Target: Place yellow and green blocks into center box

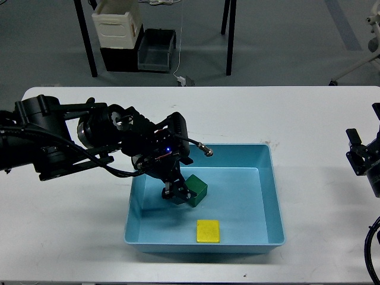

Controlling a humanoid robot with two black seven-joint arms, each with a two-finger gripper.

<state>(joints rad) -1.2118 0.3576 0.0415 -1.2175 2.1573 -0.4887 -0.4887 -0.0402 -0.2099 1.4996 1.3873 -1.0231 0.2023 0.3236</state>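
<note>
The green block (196,188) rests on the floor of the blue center box (270,196), in its left half. My left gripper (176,195) reaches into the box and sits right against the block's left side, with its dark fingers wide apart and the block low beside them. The yellow block (208,231) lies flat on the box floor near the front wall, apart from the gripper. My right gripper (360,157) hangs at the right edge of the view, far from the box, seen dark and small.
The box stands in the middle of a white table (309,119). My left arm (71,139) stretches across the table's left half. Beyond the far edge are table legs, a white bin (117,24) and a dark crate (155,50) on the floor.
</note>
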